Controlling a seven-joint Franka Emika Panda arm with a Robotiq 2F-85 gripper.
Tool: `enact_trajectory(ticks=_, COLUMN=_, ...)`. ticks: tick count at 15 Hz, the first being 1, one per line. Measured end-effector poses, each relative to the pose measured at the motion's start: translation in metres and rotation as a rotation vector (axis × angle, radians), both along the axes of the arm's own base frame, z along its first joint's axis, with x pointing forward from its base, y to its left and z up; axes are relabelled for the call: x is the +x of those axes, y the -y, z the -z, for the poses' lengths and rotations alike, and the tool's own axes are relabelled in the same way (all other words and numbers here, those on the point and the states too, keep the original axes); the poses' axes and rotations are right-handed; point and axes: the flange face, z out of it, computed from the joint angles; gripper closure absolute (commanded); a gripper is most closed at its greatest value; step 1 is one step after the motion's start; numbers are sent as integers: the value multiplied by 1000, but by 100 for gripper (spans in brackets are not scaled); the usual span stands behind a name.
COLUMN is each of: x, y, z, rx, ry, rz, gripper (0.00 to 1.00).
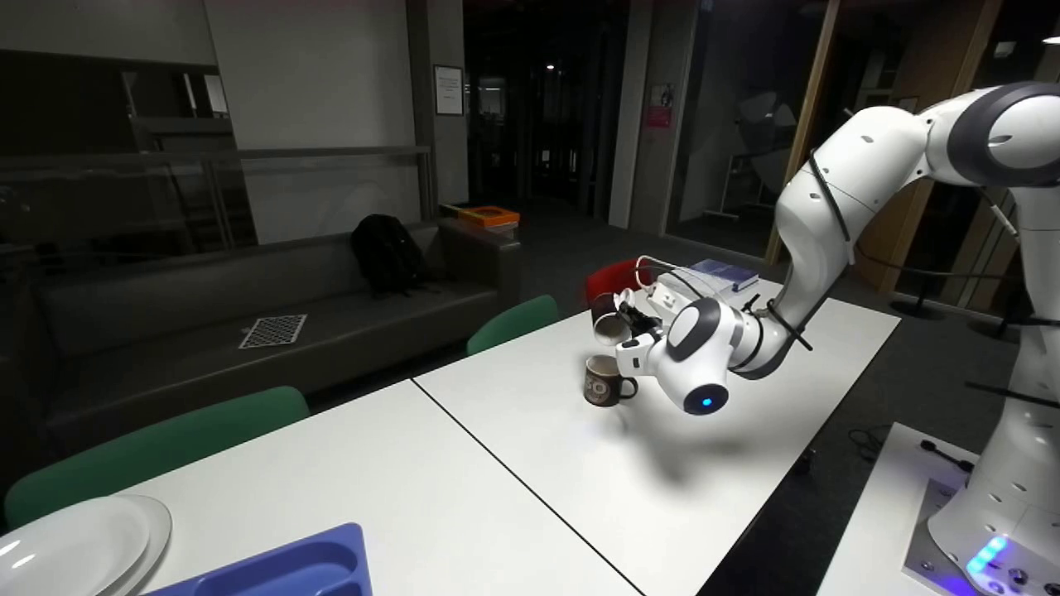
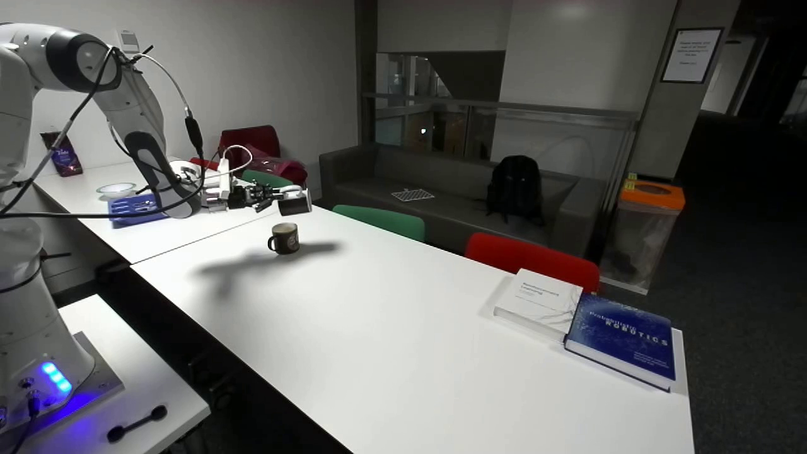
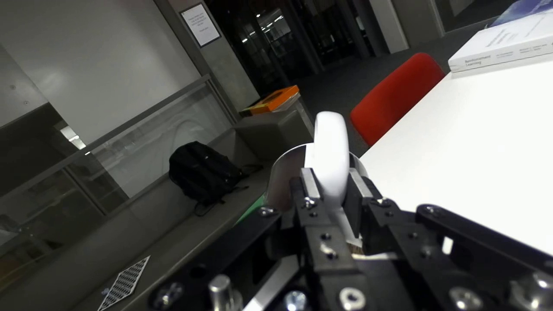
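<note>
Gripper [image 3: 333, 185] closed on white curved handle [image 3: 331, 147] of dark, white-lined mug [image 2: 294, 206], held above white desk [image 2: 378, 321]. Below gripper: brown cylindrical mug [image 1: 601, 383], pale print unclear. Well apart from gripper: thick white book [image 2: 539, 299], "Reinforcement Learning"; blue hardback [image 2: 621, 340], "Probabilistic Robotics".

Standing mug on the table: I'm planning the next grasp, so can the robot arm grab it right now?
Probably not: the gripper is shut on the white handle of a tipped mug, held above the standing mug.

white arm [image 1: 807, 228], black cable [image 2: 75, 215], screw-studded black fingers [image 3: 322, 224]
</note>
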Motion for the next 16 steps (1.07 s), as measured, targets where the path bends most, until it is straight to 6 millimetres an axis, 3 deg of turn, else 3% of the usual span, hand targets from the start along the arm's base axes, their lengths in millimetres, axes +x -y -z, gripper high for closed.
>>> enact_trajectory(ticks=16, x=-1, y=-3, z=-2, rx=-64, ry=-11, rz=5, gripper=95)
